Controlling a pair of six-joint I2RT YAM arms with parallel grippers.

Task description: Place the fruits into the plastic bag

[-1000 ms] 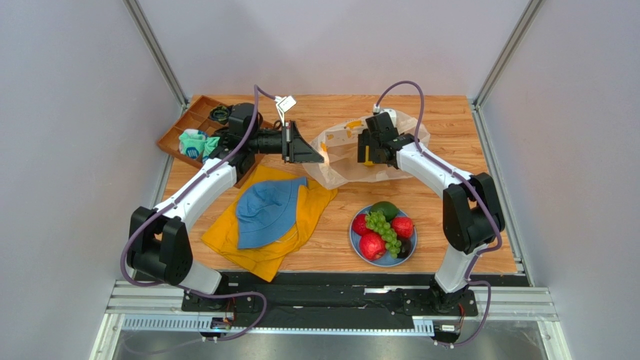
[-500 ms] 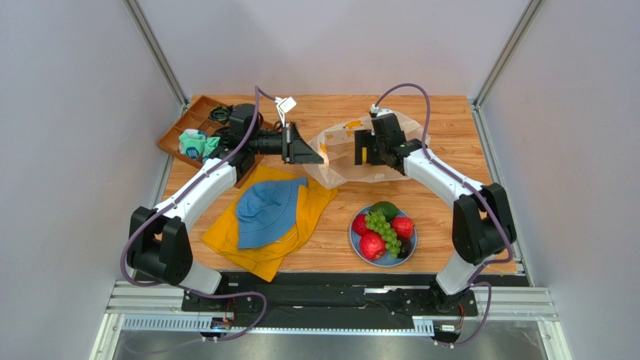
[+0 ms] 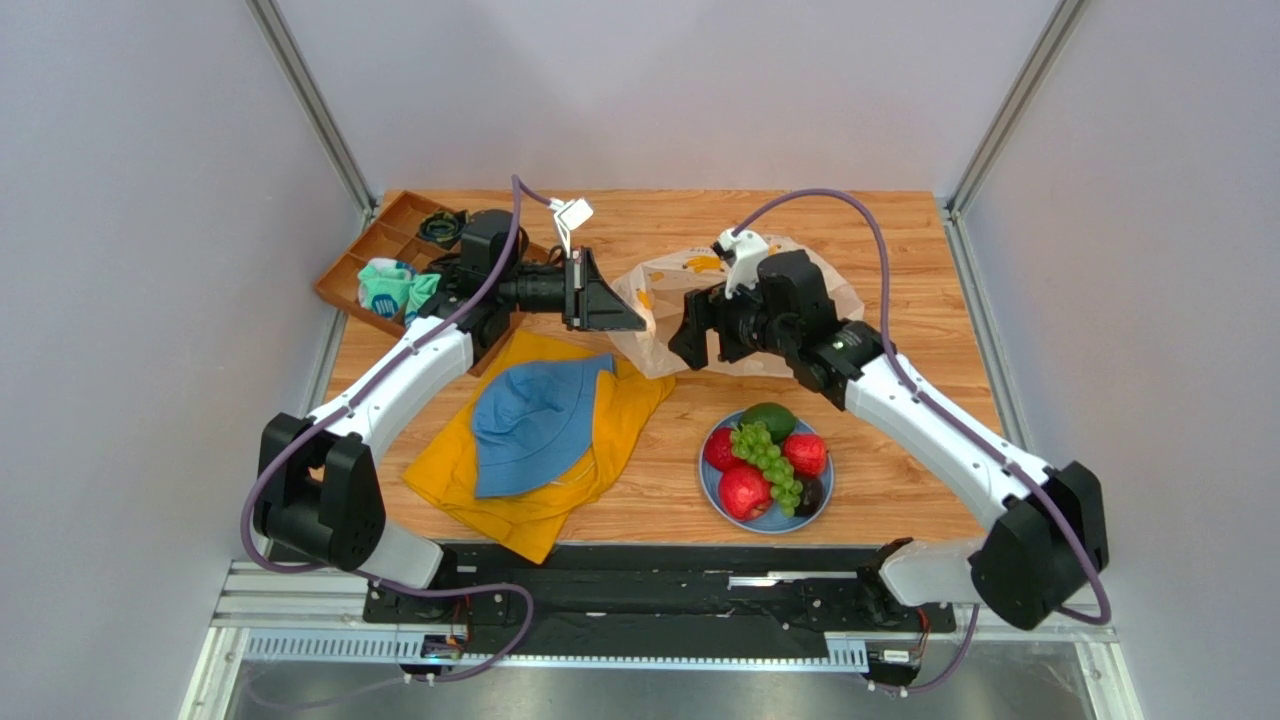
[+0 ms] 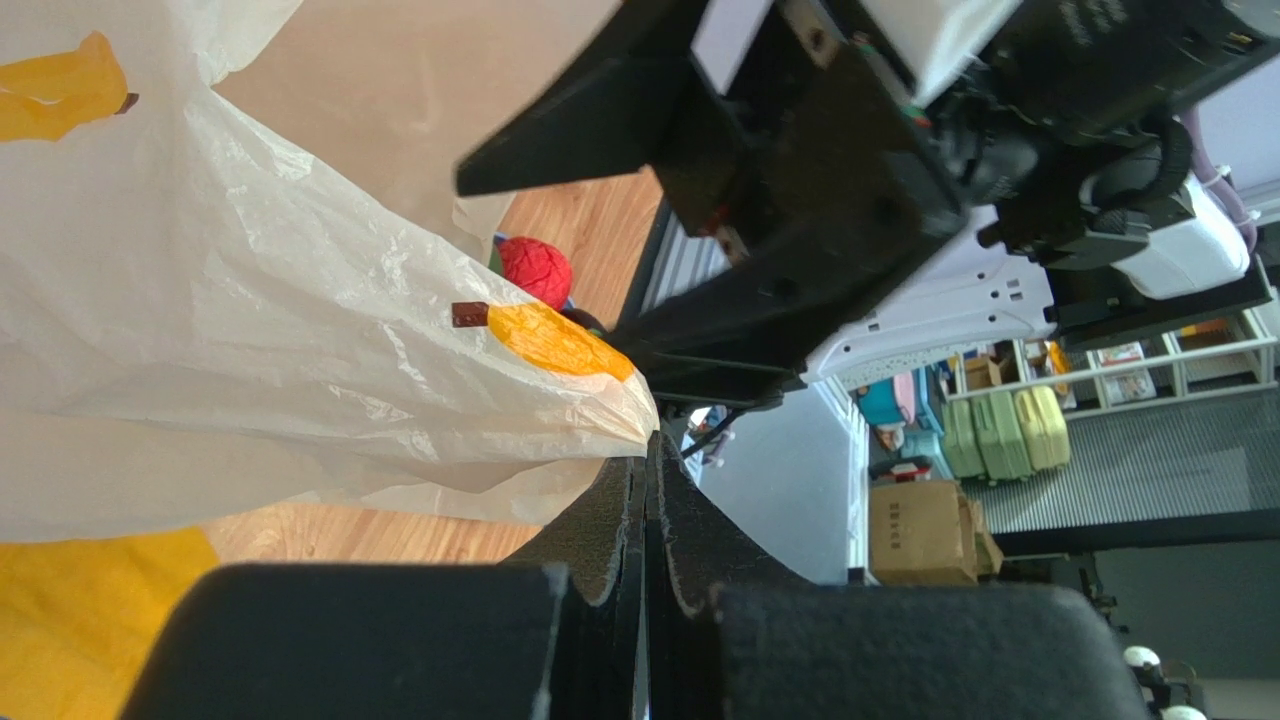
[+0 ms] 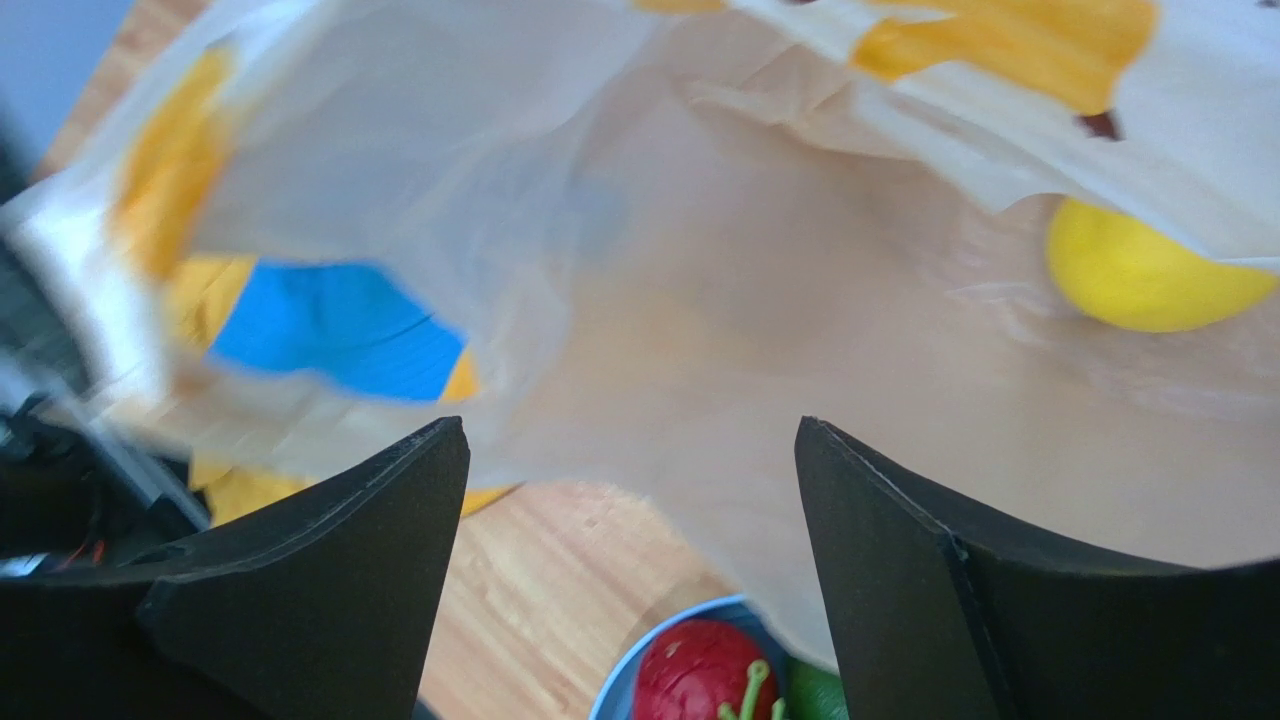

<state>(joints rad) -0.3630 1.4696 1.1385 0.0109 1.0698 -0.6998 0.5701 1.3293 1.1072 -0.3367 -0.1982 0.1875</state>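
Observation:
The plastic bag [image 3: 661, 285] lies at the table's back middle, its mouth held up by my left gripper [image 3: 639, 305], which is shut on the bag's edge [image 4: 601, 405]. A yellow lemon [image 5: 1135, 270] lies inside the bag. My right gripper [image 3: 688, 342] is open and empty, hovering at the bag's mouth above its near edge [image 5: 624, 435]. The blue plate [image 3: 759, 527] holds a green oval fruit [image 3: 771, 419], green grapes [image 3: 766, 455], red round fruits [image 3: 744, 491] and a dark plum [image 3: 812, 500]. A red fruit [image 5: 699, 675] shows between my right fingers.
A yellow cloth [image 3: 511, 480] with a blue hat [image 3: 534, 420] on it lies left of the plate. A brown compartment tray [image 3: 383, 263] with small items sits at the back left. Grey walls enclose the table.
My right gripper has drawn back out of the bag toward the left and front, and the arm has swung round. The lemon now lies loose in the bag. The left arm has held still.

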